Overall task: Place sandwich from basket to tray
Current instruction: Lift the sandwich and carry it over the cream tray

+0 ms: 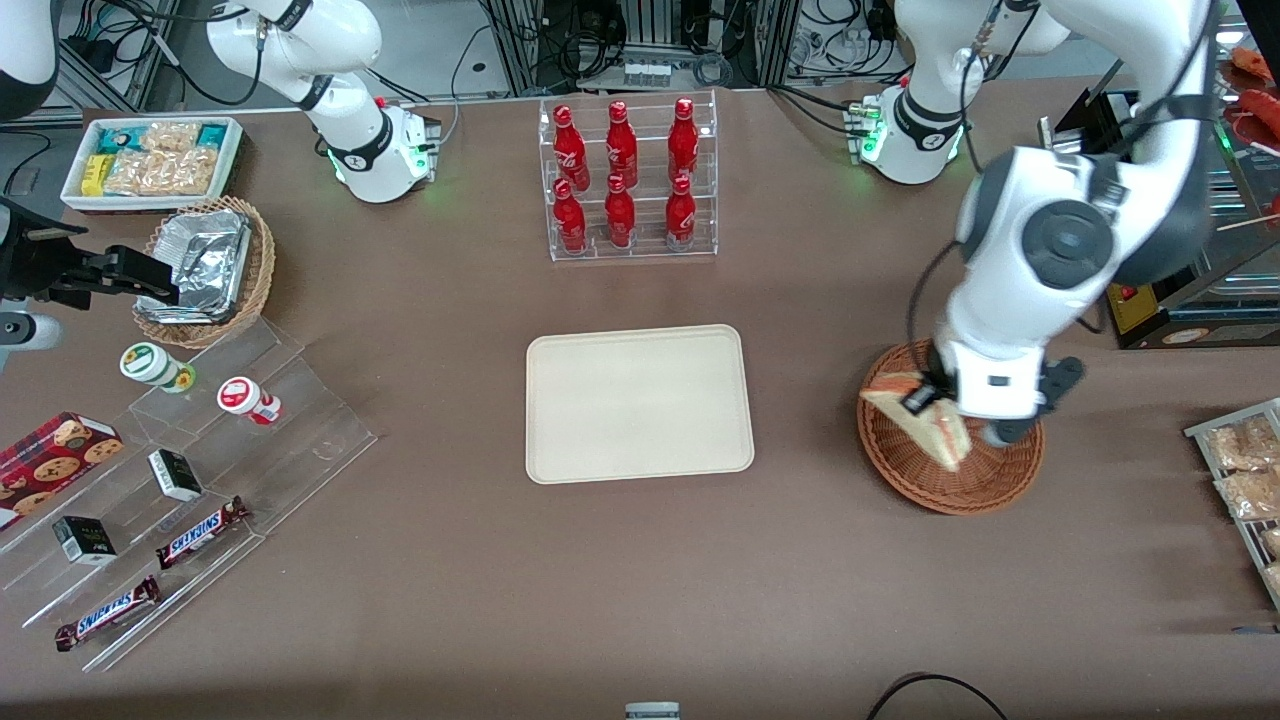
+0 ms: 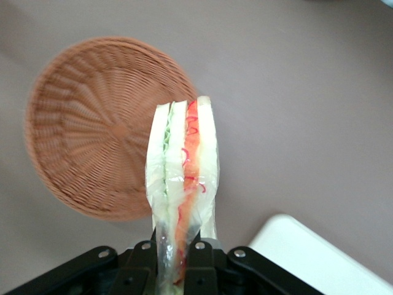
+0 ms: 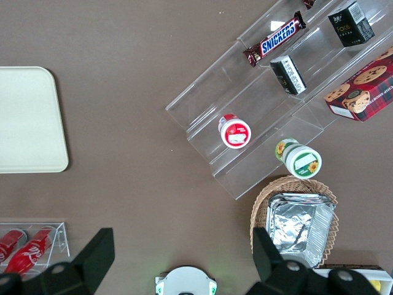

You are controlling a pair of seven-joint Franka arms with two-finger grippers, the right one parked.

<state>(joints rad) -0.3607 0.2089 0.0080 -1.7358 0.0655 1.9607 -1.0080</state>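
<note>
My fingers [image 2: 198, 258] clamped on sandwich [image 2: 183, 178], gripper [image 1: 935, 400] hanging above basket [image 1: 905, 470]. Sandwich lifted clear of basket, wedge dangling over weave. Pick looks done. Left: carry sideways from basket to tray [image 1: 640, 450], lower, release. Tray bare, well apart from basket.

Your gripper [image 1: 935, 405] hangs over the basket [image 1: 950, 480], fingers [image 2: 144, 261] clamped on the sandwich [image 1: 925, 415], which is lifted above the weave. Between the basket and the tray [image 1: 638, 402] you have open brown bench [image 1: 800, 560] with nothing standing on it. The tray's surface is bare. The bottle rack [image 1: 628, 180] stands farther from the front camera than the tray, well apart from it. The snack packets [image 1: 1245, 470] lie at the other arm's end of the bench, far from the basket.
</note>
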